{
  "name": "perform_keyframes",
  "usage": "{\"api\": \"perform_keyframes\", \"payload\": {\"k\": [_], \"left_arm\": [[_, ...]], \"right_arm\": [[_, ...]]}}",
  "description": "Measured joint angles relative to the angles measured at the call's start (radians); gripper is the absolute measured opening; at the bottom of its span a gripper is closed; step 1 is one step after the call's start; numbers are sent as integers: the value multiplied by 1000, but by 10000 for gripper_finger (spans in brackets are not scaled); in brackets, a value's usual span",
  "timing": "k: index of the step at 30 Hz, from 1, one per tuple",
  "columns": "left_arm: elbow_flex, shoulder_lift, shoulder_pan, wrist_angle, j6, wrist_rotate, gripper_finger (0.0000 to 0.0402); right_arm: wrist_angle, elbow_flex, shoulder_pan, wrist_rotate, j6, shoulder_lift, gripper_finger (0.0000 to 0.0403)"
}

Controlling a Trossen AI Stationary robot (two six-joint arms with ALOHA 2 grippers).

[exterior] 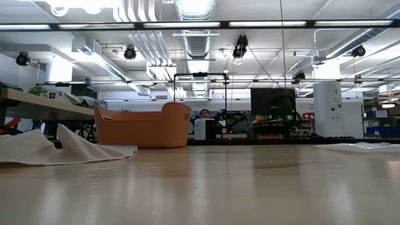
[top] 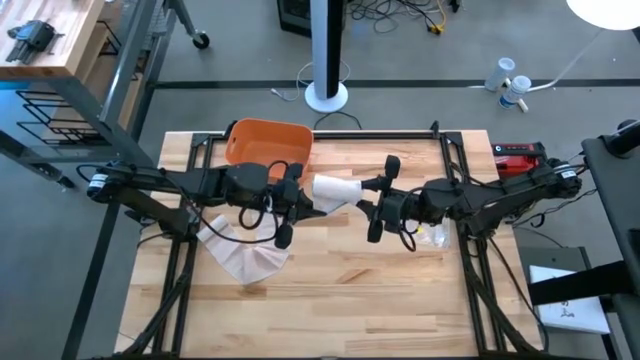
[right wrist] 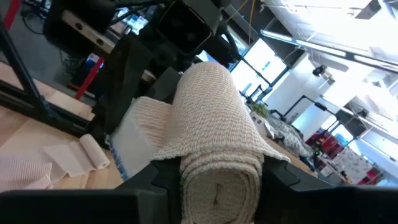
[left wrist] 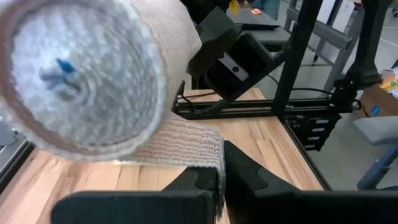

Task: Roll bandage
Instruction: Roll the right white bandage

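A beige bandage roll (top: 335,189) hangs above the table's middle between my two grippers. My right gripper (top: 368,202) is shut on the roll, which fills its wrist view (right wrist: 214,124). My left gripper (top: 300,207) is shut on the loose strip (left wrist: 186,146) that comes off the roll (left wrist: 81,74). More loose bandage lies in a heap (top: 245,255) on the table under the left arm, also seen in the low view (exterior: 56,147). Neither gripper shows in the low view. My left gripper pinches the unrolled strip's edge (left wrist: 216,177) between its two fingers, a short way below the roll. The fingers come level from the table's left. The strip hangs down from the roll to the fingers. My right gripper pinches the roll's near end (right wrist: 217,180) between its two fingers, one on each side of the roll's round wall. The fingers come level from the table's right and lie along the roll. The roll sticks out past the fingers, lifted clear of the table.
An orange basket (top: 268,143) stands at the table's far edge, left of the middle. A clear wrapper (top: 435,236) lies under the right arm. A small bandage piece (right wrist: 87,155) shows on the table in the right wrist view. The near half of the table (top: 340,310) is bare wood.
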Motion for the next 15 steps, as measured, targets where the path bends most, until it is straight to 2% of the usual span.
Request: {"api": "perform_keyframes", "payload": {"k": [7,11,15], "left_arm": [[-4,1,1,32,-32,-4,2],[-5,1,2,53,-64,-70,6],[-5,2,2,69,-76,-82,10]], "right_arm": [[-26,-10,-1,4,-40,21,121],[-22,-11,-2,18,-36,36,121],[-25,-11,-2,20,-20,44,121]]}}
